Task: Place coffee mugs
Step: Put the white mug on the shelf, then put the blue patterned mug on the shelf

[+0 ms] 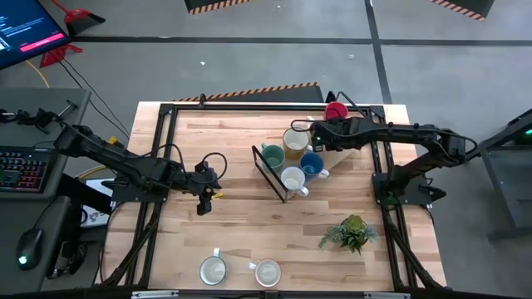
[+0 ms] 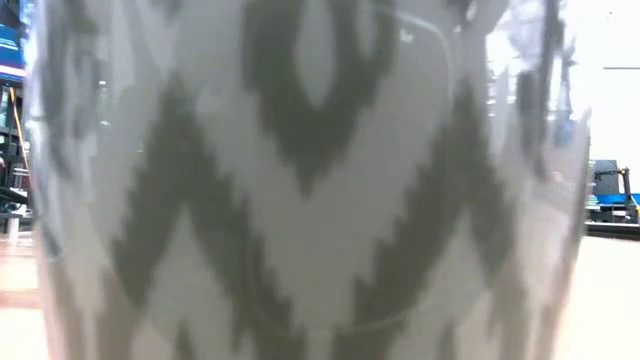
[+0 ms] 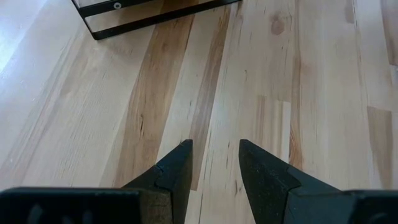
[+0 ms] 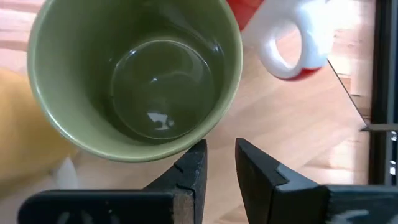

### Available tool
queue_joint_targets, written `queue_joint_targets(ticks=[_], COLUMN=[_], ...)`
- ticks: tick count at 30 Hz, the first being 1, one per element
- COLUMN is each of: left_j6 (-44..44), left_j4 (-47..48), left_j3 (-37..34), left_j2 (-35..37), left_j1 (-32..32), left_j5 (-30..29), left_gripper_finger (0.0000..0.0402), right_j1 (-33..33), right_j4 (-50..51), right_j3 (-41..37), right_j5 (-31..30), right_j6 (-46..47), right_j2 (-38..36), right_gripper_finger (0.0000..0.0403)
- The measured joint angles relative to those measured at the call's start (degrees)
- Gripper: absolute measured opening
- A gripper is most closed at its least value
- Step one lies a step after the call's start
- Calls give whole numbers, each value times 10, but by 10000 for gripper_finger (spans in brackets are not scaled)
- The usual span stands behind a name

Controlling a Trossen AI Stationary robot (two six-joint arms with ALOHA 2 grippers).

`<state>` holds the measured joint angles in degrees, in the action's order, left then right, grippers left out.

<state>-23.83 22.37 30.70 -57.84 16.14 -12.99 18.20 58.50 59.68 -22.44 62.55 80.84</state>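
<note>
Right claw [image 4: 219,163] hovers just beside the olive green mug [image 4: 134,74] at the upper right of the high view, its fingers narrowly parted and empty. Left claw [image 3: 214,165] waits over bare wood at centre left, fingers somewhat apart, holding nothing.

Handling: the mug looks like glazed ceramic, so judge it rigid, fairly heavy, slick and breakable. Grip the rim wall, one finger inside and one outside; the handle is not visible here.

Surroundings: a red mug [image 1: 336,110] with a white handle sits just behind. Yellow [image 1: 296,140], teal [image 1: 272,154], blue [image 1: 312,164] and white [image 1: 293,179] mugs crowd a dark rack [image 1: 268,172] close by, limiting approach. Two pale mugs [image 1: 214,270] stand at the bottom edge of the surface [image 1: 249,224]; a potted plant [image 1: 351,232] sits lower right.
</note>
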Motion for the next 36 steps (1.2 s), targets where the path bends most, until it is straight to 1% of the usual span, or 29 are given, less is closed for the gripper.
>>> queue_joint_targets(ticks=[9,20,27,33,36], left_j6=[0,0,0,0,0], left_j4=[0,0,0,0,0], left_j3=[0,0,0,0,0], left_j2=[0,0,0,0,0], left_j1=[0,0,0,0,0], left_j5=[0,0,0,0,0], left_gripper_finger=[122,122,122,122,122], right_j1=[10,10,3,-35,-57], right_j4=[-17,-1,63,130,179], right_j3=[0,0,0,1,30], right_j5=[-1,17,53,98,87], right_j6=[-11,-7,23,60,86], right_j2=[1,1,1,0,-4], right_gripper_finger=[68,68,68,68,64])
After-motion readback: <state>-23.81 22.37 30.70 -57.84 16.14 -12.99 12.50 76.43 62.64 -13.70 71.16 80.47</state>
